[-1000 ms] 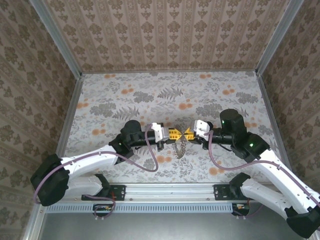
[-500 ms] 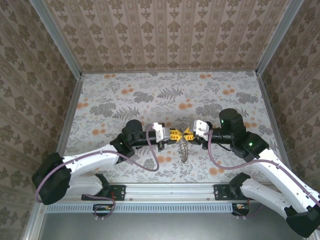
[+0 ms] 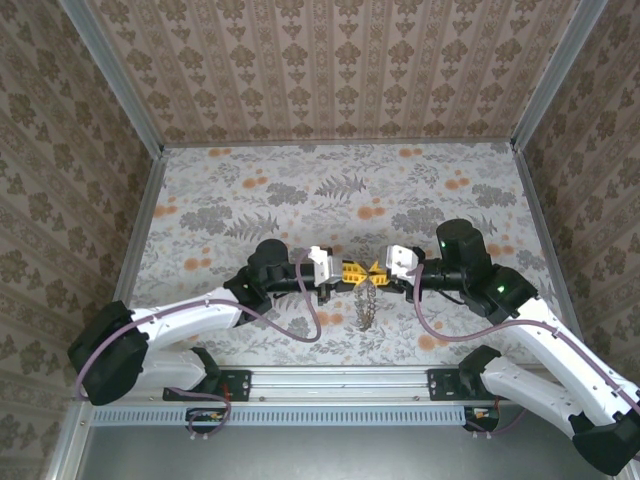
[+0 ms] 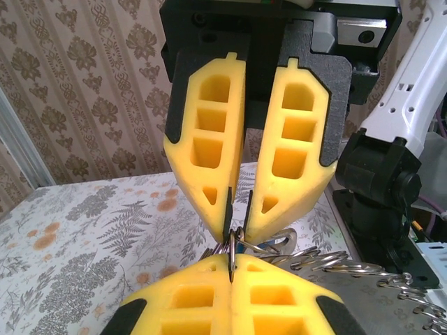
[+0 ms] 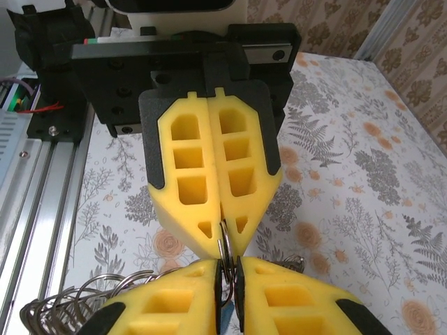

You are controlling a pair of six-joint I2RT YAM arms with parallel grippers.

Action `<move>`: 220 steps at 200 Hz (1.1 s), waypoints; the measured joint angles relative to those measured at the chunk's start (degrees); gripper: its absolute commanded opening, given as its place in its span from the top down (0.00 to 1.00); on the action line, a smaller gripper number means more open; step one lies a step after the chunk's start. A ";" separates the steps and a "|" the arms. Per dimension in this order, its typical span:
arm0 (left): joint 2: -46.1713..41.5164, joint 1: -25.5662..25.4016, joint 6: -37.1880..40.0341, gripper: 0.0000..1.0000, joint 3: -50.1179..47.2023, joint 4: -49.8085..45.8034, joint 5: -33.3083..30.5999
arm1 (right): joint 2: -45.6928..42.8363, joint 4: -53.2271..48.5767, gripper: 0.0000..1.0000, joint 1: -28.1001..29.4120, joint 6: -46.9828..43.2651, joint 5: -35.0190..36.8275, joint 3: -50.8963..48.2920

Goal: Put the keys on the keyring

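Seen from above, the left gripper (image 3: 351,270) and the right gripper (image 3: 377,268) meet tip to tip at centre frame, too small there to tell what they pinch. The wrist views settle it. A thin steel wire ring (image 5: 223,250) runs between both sets of tips. The left jaws are pressed flat together on it, and the right jaws stand a narrow slit apart with the wire ring loose in the slit.

The chain of small shiny steel wire rings (image 3: 365,306) hangs from that ring just below the tips. Both wrist views cut it off at the lower frame edge. Whether its lower end touches the floral-print worktop (image 3: 250,190) cannot be told.

A second ago the chain slanted toward the lower left. Now it hangs nearly straight down, and both grippers sit a touch lower in the frame.

The yellow pads (image 4: 209,153) are matte wedge-shaped blocks with rectangular cut-outs, backed by black plates. The worktop bears grey ferns and orange blossoms.
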 measured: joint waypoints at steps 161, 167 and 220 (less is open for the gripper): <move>2.38 -0.55 0.00 1.00 1.70 -1.05 2.80 | -0.66 -3.32 0.83 -0.17 -8.24 0.42 -0.70; 2.51 -0.52 0.00 1.00 1.70 -1.03 2.78 | -0.37 -3.28 0.86 -0.22 -8.09 0.44 -0.70; 3.21 -0.20 -0.20 0.98 1.70 -1.05 2.51 | 0.02 -3.34 1.00 -0.48 -7.04 1.53 -0.70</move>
